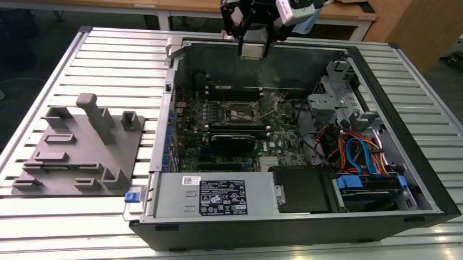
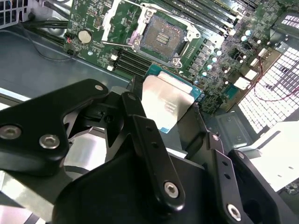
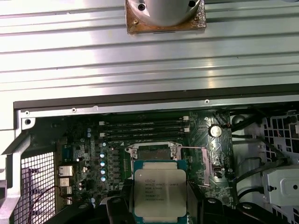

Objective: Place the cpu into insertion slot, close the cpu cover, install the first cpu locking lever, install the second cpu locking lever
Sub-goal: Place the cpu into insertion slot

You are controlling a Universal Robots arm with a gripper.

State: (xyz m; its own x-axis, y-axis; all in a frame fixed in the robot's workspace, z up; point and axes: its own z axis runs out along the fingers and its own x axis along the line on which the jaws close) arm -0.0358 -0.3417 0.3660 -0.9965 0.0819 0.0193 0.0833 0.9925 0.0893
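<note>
While it hangs over the open computer case (image 1: pixel 289 234), the gripper (image 1: pixel 252 53) is closed on the cpu (image 3: pixel 160 193), held clear of the board; the insertion slot (image 2: pixel 164 37) beneath looks empty, I think.

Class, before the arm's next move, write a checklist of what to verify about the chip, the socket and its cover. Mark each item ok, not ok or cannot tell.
1. Chip held: ok, the gripper is shut on the edges of the chip.
2. Socket empty: ok, its contacts lie bare.
3. Cover out of the way: ok, it stands open beside the socket.
4. Chip over the socket: not ok, in the exterior view it hangs high by the rim of the case, to one side of the socket.
5. Chip's corner marks matched to the socket: cannot tell.
</note>
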